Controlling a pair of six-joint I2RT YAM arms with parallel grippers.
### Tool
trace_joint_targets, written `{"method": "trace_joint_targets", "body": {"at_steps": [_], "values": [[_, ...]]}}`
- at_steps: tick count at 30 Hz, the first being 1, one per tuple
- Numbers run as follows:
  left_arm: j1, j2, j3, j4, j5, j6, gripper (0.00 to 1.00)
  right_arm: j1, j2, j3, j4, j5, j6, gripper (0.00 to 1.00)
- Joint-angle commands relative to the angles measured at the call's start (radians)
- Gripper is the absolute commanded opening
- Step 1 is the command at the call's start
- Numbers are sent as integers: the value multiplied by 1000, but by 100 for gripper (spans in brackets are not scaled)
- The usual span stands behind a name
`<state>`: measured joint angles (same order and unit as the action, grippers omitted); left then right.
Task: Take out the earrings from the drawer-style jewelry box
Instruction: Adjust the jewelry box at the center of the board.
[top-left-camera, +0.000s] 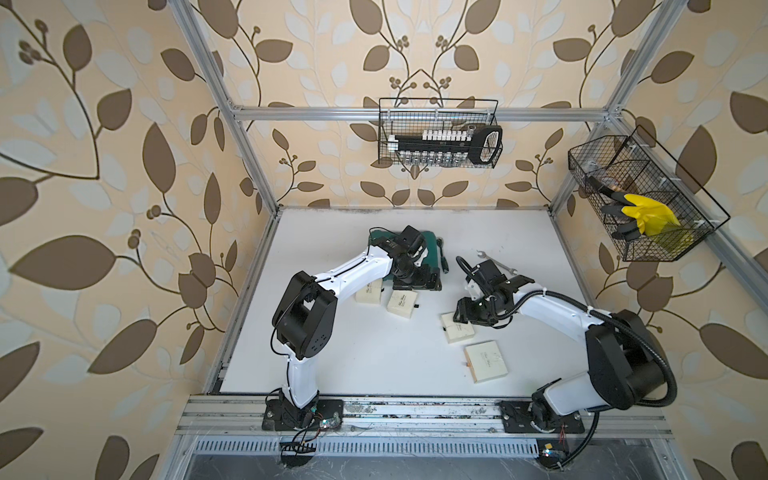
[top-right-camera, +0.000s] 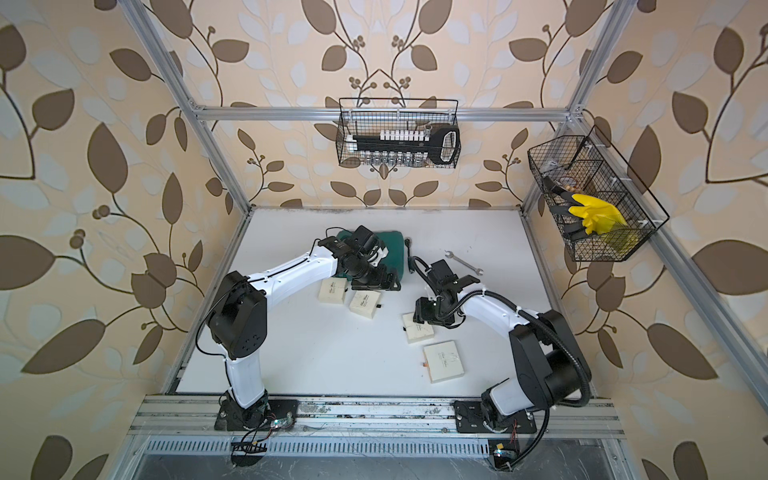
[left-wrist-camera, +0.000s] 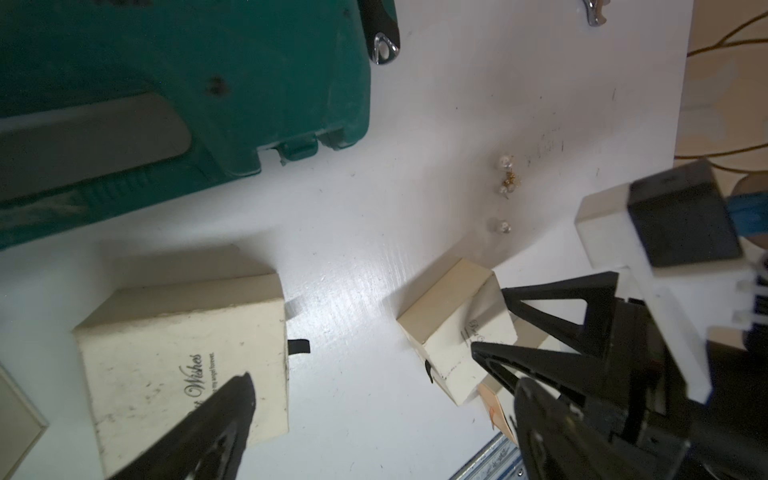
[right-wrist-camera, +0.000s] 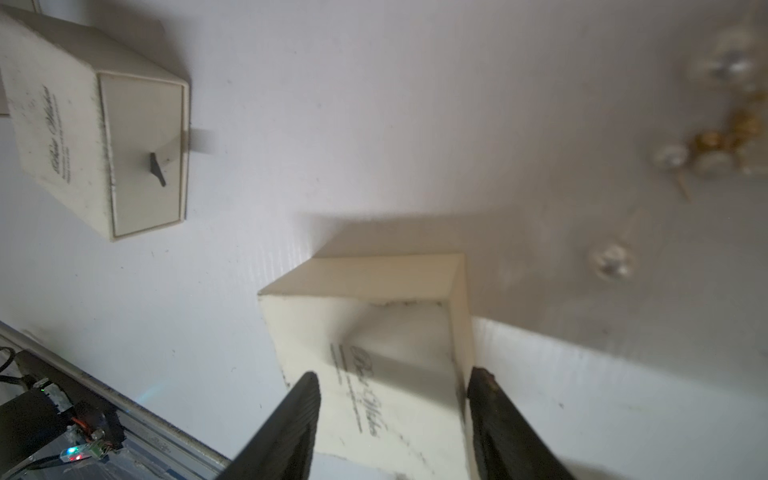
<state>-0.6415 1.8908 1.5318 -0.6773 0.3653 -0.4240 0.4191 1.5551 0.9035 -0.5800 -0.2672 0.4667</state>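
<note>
Several tiny earrings (left-wrist-camera: 508, 181) with clear beads and gold bits lie loose on the white table, also blurred in the right wrist view (right-wrist-camera: 706, 145). My right gripper (right-wrist-camera: 392, 380) is at a cream drawer-style box (top-left-camera: 457, 332). One finger (right-wrist-camera: 482, 399) is against the box's side and the other lies over its lettered top (right-wrist-camera: 374, 365). Whether they clamp it does not show. My left gripper (left-wrist-camera: 384, 390) stands wide open above the table, one finger (left-wrist-camera: 232, 403) over another cream box (left-wrist-camera: 166, 345), holding nothing.
Two more cream boxes (top-left-camera: 369, 293) (top-left-camera: 484, 360) lie on the table. A green case (left-wrist-camera: 208, 83) sits at the back under my left arm, with a black-handled tool (top-left-camera: 444, 257) and a silver wrench (top-left-camera: 496, 262) beside it. Wire baskets (top-left-camera: 440, 133) (top-left-camera: 640, 199) hang on the walls.
</note>
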Motion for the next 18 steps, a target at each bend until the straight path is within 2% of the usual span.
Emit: {"method": "trace_joint_targets", "body": {"at_steps": [1,5,9,12,18], "values": [[1,-19,-1,4,12,-1,99,12,60,95,71,-92,-25,59],[0,-9,9,2,35,7,99,15,73,175,63,-47,-24,59],[0,13,15,16,113,26,99,14,29,178,-17,75,-33,59],[-6,52,38,4,167,46,99,14,-23,123,-97,140,-31,59],[-28,139,94,-30,241,95,99,18,-213,-77,-140,123,-9,60]]}}
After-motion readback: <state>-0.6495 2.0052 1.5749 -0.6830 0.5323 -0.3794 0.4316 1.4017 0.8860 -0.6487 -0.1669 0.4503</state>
